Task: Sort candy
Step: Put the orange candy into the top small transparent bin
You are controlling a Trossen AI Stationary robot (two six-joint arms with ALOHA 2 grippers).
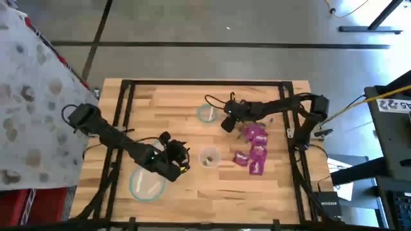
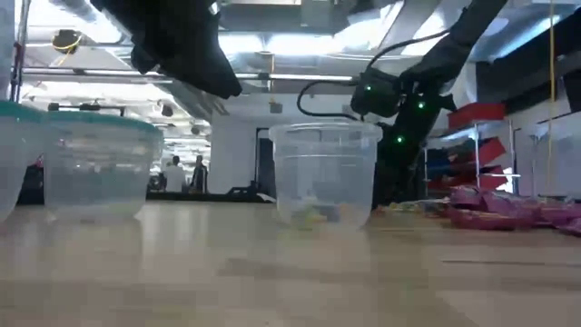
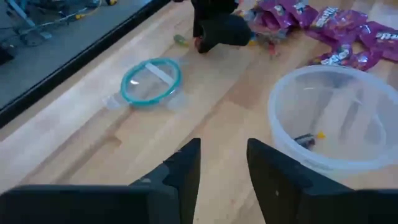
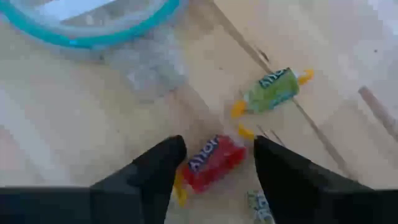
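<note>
A heap of magenta candy packets (image 1: pixel 253 149) lies on the table's right half. A red candy (image 4: pixel 211 163) and a green one (image 4: pixel 273 90) lie flat on the wood next to a teal-rimmed bowl (image 1: pixel 207 114). My right gripper (image 4: pixel 214 149) is low over the red candy, open, with one finger on either side of it. My left gripper (image 1: pixel 180 157) hangs open and holds nothing, between a large teal-rimmed bowl (image 1: pixel 146 184) and a small clear cup (image 1: pixel 209 157). A few small candies lie in that cup (image 3: pixel 336 118). My right gripper comes from above at a slant, and its two fingers (image 4: pixel 158 165) stand nearer the red candy's two wrapper ends than its long sides. The candy lies flat on the table. Whether the fingers touch it, I cannot tell.
A black frame (image 1: pixel 122 115) runs around the tabletop. Bare wood lies toward the table's near edge and far left. In the low view the clear cup (image 2: pixel 325 173) stands mid-table, two bowls (image 2: pixel 91 163) at the left, and people far off in the room behind.
</note>
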